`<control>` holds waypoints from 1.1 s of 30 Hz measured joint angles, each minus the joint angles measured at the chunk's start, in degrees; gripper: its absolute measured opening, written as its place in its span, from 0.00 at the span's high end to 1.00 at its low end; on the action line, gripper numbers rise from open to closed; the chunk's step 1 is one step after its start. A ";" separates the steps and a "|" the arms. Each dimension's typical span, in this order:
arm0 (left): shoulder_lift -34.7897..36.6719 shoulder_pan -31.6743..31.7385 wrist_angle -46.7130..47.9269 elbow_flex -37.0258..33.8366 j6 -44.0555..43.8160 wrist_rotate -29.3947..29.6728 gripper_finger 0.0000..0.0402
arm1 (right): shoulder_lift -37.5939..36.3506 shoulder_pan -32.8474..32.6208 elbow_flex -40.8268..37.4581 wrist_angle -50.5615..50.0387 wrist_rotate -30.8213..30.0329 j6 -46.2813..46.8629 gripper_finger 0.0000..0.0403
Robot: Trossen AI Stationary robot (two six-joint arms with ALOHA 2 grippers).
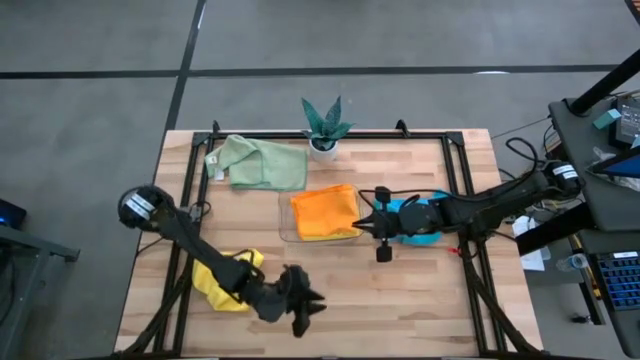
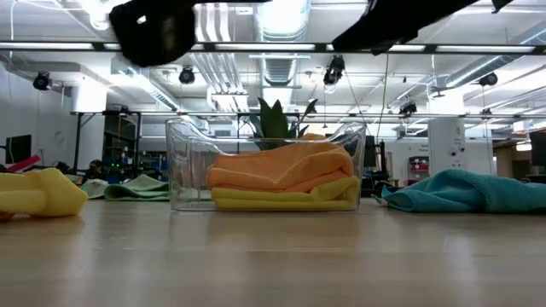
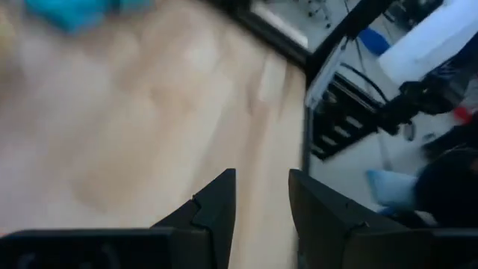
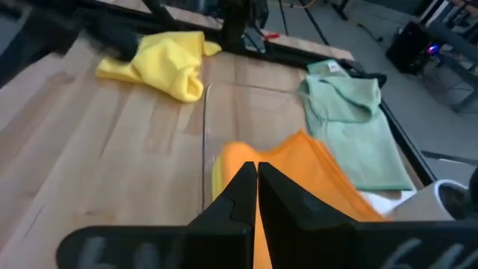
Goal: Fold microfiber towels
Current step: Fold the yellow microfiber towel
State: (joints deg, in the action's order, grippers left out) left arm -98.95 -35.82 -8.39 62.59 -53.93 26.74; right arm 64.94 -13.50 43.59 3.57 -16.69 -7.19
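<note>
Microfibre stock, five cloths, table of pale wood slats (image 1: 400, 300).
Item 1–2: orange towel (image 1: 325, 211) folded atop a folded yellow towel (image 2: 281, 196), both inside clear plastic tray (image 2: 181, 162), table centre.
Item 3: pale green towel (image 1: 262, 163), loosely flat, far left, just beside potted plant (image 1: 324, 127).
Item 4: teal-blue towel (image 1: 420, 220), right of tray, part hidden under the right arm.
Item 5: second yellow towel (image 1: 222, 279), bunched, near left, unfolded.
Left gripper (image 1: 305, 302): near edge, centre-left, jaws part open w/ nothing between them; the arm lies across item 5.
Right gripper (image 1: 368, 222): at the tray's right edge, jaws shut and empty, over the orange stack.
Risks (est.):
- R. fingers shut well above tray could nudge tray or drag the orange fold loose if arm dips and sweeps sideways.
- Teal cloth beneath r. arm may snag and trail along, bunching further, if arm dips.
- L. arm over item 5 may scrape it toward table's near edge; cloth is soft, slides easily on smooth wood.
- Plant stands near item 3; a wide reach there could tip it.
</note>
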 joint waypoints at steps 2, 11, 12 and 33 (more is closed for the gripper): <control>-0.96 -1.25 2.93 -0.17 -8.09 -3.80 0.73 | -0.10 0.00 0.04 0.18 0.02 -0.38 0.98; -1.56 -2.90 40.44 2.67 -48.02 -22.28 0.77 | 0.10 0.02 0.09 0.16 0.07 -1.02 0.98; -1.49 -2.88 44.14 3.12 -50.74 -23.01 0.78 | 0.10 0.02 0.09 0.16 0.07 -0.99 0.98; -2.52 -3.05 60.34 3.84 -60.57 -31.76 0.95 | 0.12 0.02 -0.07 0.01 0.11 -0.73 0.98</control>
State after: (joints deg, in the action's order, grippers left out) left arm -101.47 -38.86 51.95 66.43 -114.51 -5.02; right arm 65.05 -13.47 43.53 3.57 -16.58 -7.92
